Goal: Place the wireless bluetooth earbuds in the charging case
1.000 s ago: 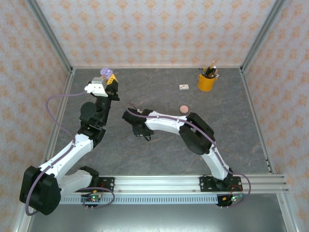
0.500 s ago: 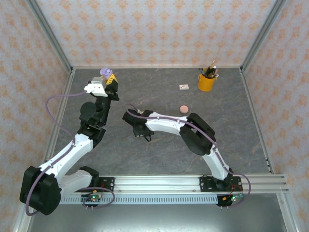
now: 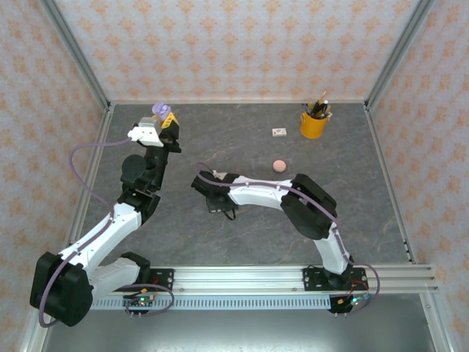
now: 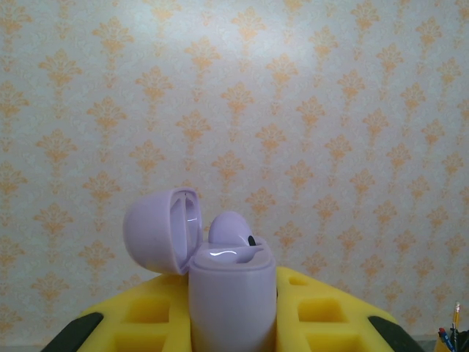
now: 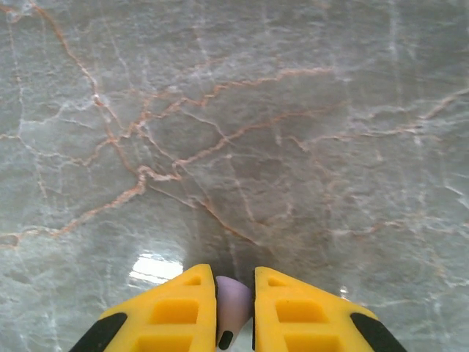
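The table [image 3: 242, 235] is lying grey and veined under both arms. The left arm is reaching to the far left, and the left gripper [image 4: 233, 312] is holding the lilac case [image 4: 233, 301] raised off the table, its yellow fingers [image 4: 157, 315] closed on the case's sides. The case is standing upright with its mouth facing up and its lid [image 4: 157, 238] swung open to the left in the wrist view. One bud [image 4: 229, 226] is already sitting in it.

The right arm is bending across the middle, and the right gripper [image 5: 234, 297] is hovering low over bare table, pinching a lilac earbud [image 5: 233, 295] in a narrow gap between its fingers. The earbud's long axis is running back along the fingers, dark tip toward the camera.

A yellow cup [image 3: 314, 125] and a pink disc [image 3: 279, 165] are sitting far right, well apart from both grippers.

The coming move is turning on this: the open case is lying to the far left of the right gripper and higher, so the earbud probably needs carrying up and leftward, then tipping stem-down over the free socket. Which socket is free I cannot tell.
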Robot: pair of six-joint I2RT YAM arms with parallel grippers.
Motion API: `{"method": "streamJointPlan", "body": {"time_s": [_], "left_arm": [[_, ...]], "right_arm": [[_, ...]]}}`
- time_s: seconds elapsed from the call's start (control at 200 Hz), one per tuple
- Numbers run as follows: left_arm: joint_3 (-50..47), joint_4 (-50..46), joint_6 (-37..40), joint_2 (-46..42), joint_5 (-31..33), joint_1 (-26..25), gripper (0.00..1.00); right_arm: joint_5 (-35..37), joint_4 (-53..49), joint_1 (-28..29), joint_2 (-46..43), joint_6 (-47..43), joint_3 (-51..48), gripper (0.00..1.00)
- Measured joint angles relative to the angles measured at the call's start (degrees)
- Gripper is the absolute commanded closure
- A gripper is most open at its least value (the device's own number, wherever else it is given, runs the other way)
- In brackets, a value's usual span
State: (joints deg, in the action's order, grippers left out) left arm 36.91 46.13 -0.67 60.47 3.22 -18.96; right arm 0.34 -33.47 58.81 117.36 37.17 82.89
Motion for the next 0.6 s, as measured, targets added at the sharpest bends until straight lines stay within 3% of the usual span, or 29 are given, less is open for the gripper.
{"method": "streamJointPlan", "body": {"time_s": [0.3, 0.601], "left_arm": [[0.00, -0.35, 0.00, -0.46, -3.28, 0.00, 1.00], [-0.02, -0.44, 0.02, -0.96, -12.09, 0.00, 1.00]], "right_arm": [[1.66, 6.47, -2.75, -9.27, -1.81, -9.88, 0.85], [3.82, 9.66, -7.15, -19.93, -4.52, -15.15, 0.85]]}}
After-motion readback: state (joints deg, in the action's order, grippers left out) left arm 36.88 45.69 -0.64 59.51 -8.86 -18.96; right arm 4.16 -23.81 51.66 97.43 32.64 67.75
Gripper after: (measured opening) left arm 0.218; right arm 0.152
